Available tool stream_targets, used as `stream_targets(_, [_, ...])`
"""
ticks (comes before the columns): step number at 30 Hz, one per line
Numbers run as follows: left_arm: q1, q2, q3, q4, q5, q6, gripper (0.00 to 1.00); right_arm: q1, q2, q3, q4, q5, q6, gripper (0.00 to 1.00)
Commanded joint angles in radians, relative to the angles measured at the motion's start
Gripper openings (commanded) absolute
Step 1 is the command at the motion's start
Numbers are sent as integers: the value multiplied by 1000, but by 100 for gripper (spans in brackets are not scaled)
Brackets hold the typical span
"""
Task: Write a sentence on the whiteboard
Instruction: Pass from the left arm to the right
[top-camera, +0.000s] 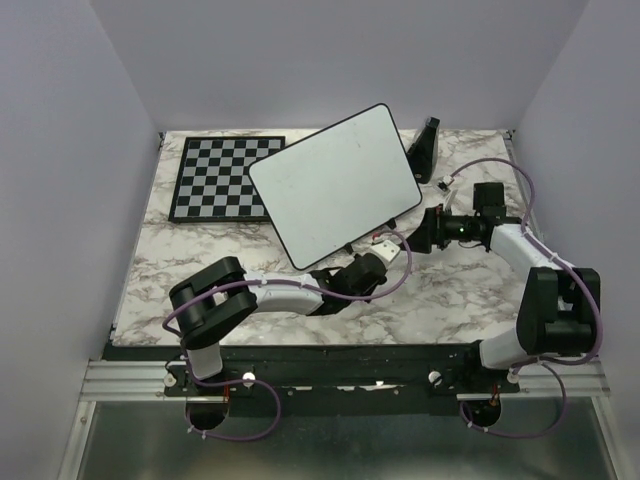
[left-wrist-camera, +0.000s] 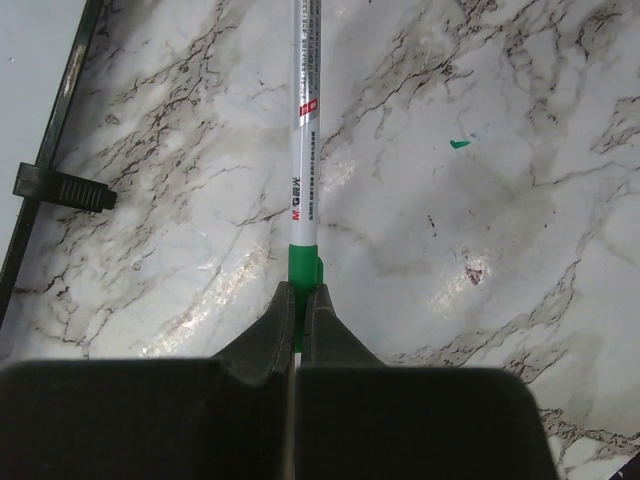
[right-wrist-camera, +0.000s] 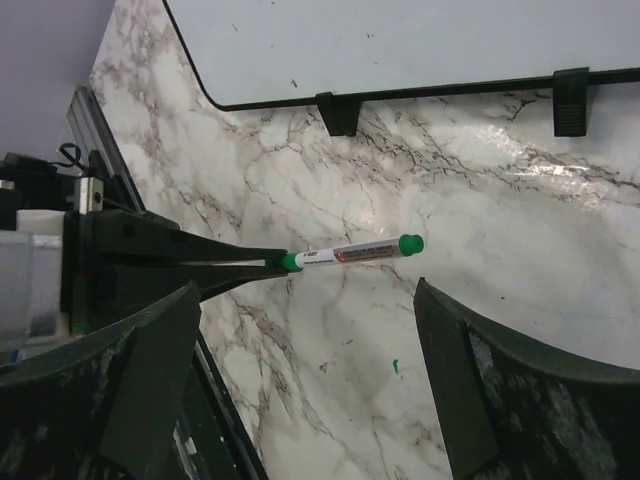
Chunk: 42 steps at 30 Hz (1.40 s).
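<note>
green cap of the marker is clamped in my left hand, its long axis running crosswise ahead of my right hand, which stands wide apart, the tail nearest it. whiteboard sits beyond on the counter, nothing written yet.

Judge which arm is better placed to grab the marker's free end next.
Right. The right gripper, jaws open, faces the marker at its free green end; the left gripper is shut on the other end.
</note>
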<state>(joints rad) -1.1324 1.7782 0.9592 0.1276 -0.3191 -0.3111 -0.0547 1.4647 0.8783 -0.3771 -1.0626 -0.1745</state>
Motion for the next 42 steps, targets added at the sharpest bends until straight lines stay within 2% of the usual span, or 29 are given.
stream_targets(1, [-3, -36, -28, 110, -44, -9, 0, 42, 43, -35, 125, 84, 164, 95])
stream_targets(4, [-3, -40, -43, 138, -51, -16, 0, 44, 97, -35, 145, 111, 227, 94])
stream_targets(14, [-3, -46, -56, 178, -44, -14, 0, 85, 201, -44, 214, 50, 355, 93])
stream_targets(19, [-3, -43, -47, 191, -29, -17, 0, 95, 249, -41, 236, 27, 388, 89])
stream_targets(37, [-3, -31, -22, 193, 26, -6, 0, 111, 278, -29, 262, -37, 434, 52])
stream_targets(40, [-4, -28, -19, 196, 29, -8, 0, 128, 281, -24, 256, -36, 431, 44])
stream_targets(42, [-4, -26, -19, 195, 29, -8, 0, 136, 286, -21, 250, -40, 425, 35])
